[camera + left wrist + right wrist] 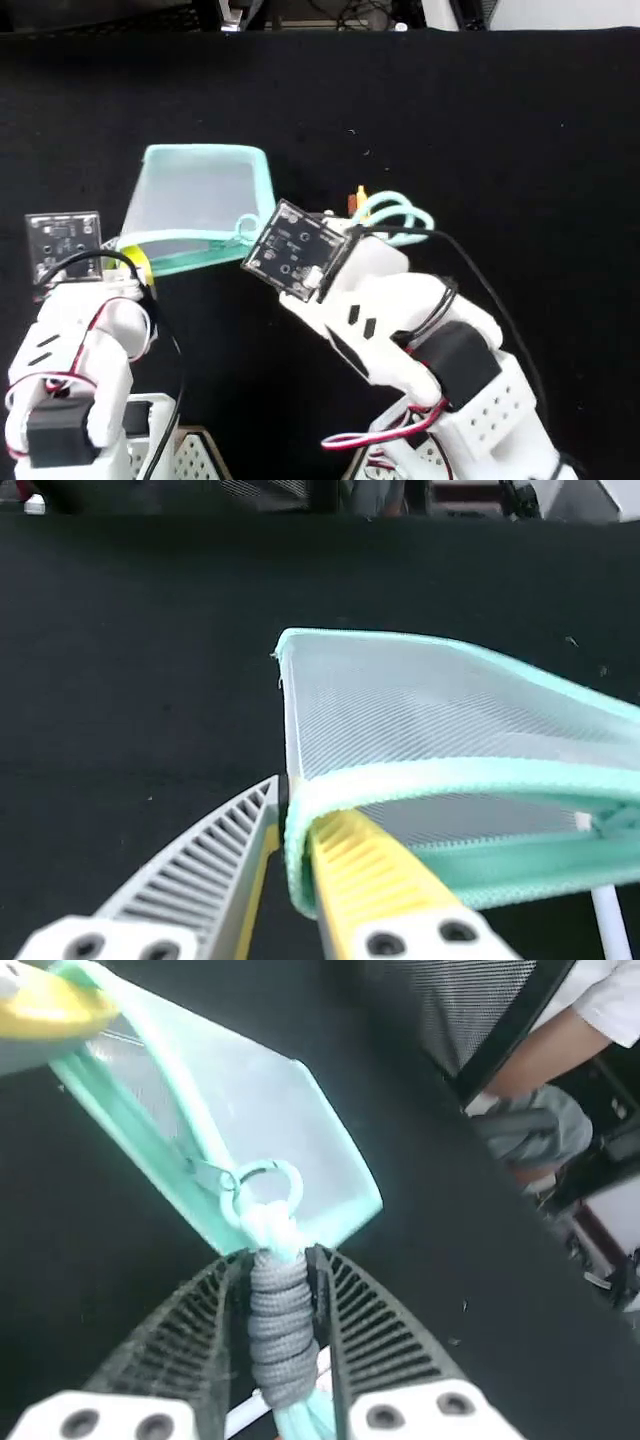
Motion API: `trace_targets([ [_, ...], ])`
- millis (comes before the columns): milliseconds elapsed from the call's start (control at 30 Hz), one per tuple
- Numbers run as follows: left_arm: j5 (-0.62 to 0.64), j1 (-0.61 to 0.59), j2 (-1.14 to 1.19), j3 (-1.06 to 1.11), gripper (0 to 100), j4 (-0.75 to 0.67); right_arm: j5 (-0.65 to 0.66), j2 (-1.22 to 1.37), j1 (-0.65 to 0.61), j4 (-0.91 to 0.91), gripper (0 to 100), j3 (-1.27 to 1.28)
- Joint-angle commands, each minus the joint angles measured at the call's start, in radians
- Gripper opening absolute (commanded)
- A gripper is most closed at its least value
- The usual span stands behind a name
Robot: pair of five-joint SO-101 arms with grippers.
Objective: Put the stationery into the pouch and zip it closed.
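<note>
The mint mesh pouch (195,200) is held above the black table, its open mouth toward the arms. My left gripper (297,810) is shut on the pouch's (440,730) near corner rim, the yellow finger (365,870) inside the mouth and the white finger (215,845) outside; the high view shows it at the pouch's left front corner (135,262). My right gripper (275,1260) is shut on the grey braided cord (278,1320) tied to the zip pull ring (268,1182) of the pouch (250,1100). The cord's mint loops (398,214) trail behind the right arm (400,330).
A small orange item (358,199) lies beside the cord loops. A thin white stick (607,920) shows past the pouch's front edge. The black cloth (500,120) stretches open at the back and right.
</note>
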Motion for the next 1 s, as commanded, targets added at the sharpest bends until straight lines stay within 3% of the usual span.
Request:
trace_targets([
  [0, 0.031, -0.025, 0.000, 0.067, 3, -0.103, 0.008, -0.041, 0.043, -0.043, 1.2, 0.061],
  [233, 0.046, -0.031, -0.003, 0.237, 3, -0.219, 0.008, -0.111, 0.049, -0.160, 1.2, 0.269],
  [433, 0.046, -0.025, -0.003, 0.312, 3, -0.267, 0.058, -0.200, 0.180, -0.155, 1.2, 0.323],
  [767, 0.048, -0.024, -0.003, 0.335, 3, -0.281, 0.060, -0.239, 0.129, -0.178, 1.2, 0.386],
  [967, 0.048, -0.028, -0.003, 0.335, 3, -0.281, 0.061, -0.239, 0.178, -0.183, 1.2, 0.410],
])
